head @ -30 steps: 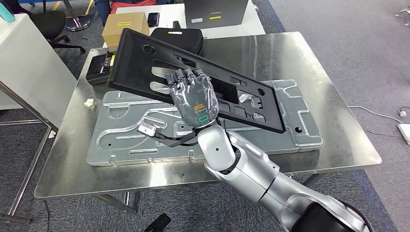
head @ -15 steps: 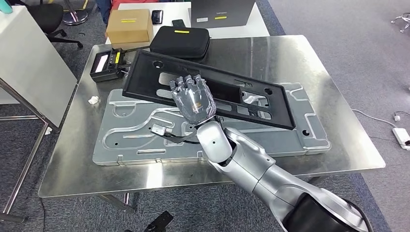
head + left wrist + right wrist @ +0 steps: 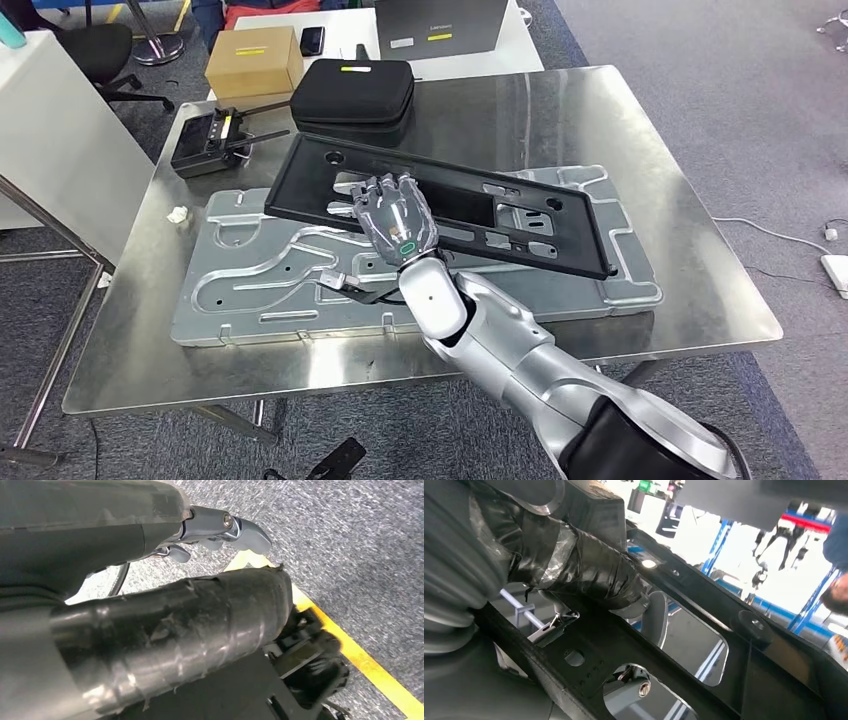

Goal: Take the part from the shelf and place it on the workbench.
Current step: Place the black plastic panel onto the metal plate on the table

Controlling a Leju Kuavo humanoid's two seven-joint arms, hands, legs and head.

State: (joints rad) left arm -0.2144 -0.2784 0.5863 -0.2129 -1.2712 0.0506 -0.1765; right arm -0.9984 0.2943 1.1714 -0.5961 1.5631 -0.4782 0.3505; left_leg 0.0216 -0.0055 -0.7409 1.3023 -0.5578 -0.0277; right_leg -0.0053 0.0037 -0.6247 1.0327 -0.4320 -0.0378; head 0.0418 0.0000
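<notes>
The long black part (image 3: 440, 205) is held above the grey metal plate (image 3: 260, 285) on the shiny workbench (image 3: 660, 130). The right hand (image 3: 398, 218) grips its middle, fingers curled through a hole. The left hand (image 3: 150, 625) is open and empty.

black part (image 3: 440, 200) | silver-grey plate (image 3: 260, 290) | shiny steel bench (image 3: 690, 270) | grey robot hand (image 3: 397, 216), green mark | black case (image 3: 352, 90), yellow label | tan box (image 3: 253, 60)
</notes>
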